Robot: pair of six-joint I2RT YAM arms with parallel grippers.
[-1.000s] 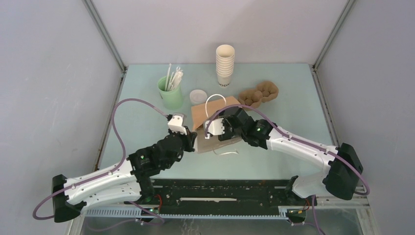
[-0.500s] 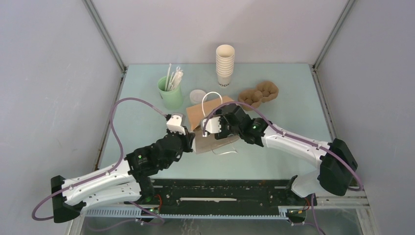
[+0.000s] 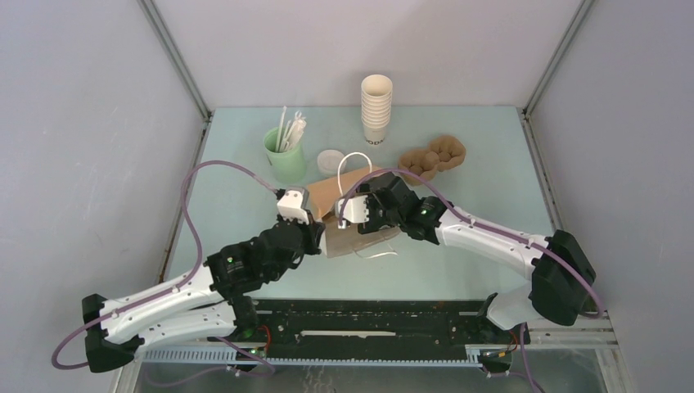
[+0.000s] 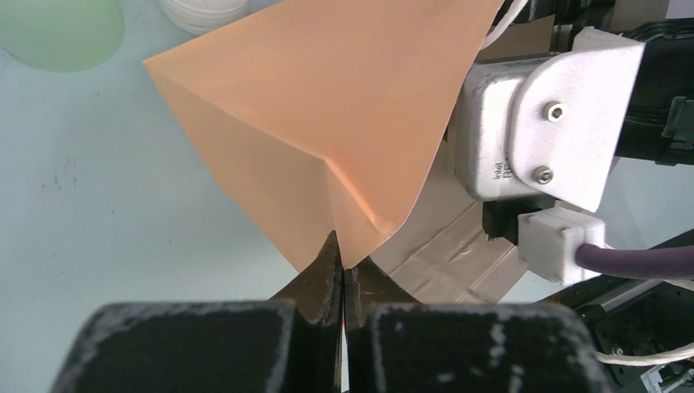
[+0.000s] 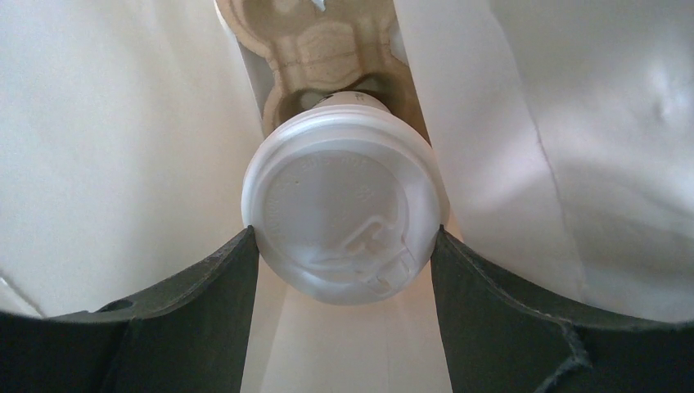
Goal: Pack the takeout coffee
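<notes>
The takeout coffee shows in the right wrist view as a round white lid, inside the pale-walled brown paper bag. My right gripper is shut on it, one finger pressing each side of the lid. A pulp carrier lies deeper in the bag, just beyond the cup. From above the cup is hidden; the right gripper reaches into the bag's mouth. My left gripper is shut on a folded edge of the bag, just left of the right wrist.
A mint-green cup with straws stands at the back left and a stack of white cups at the back middle. A stack of white lids lies behind the bag. A second pulp carrier sits at the back right.
The right arm has moved a little left, further into the bag. The bag's handle and upper side have risen slightly toward the back. The left grip stays shut on the bag.
</notes>
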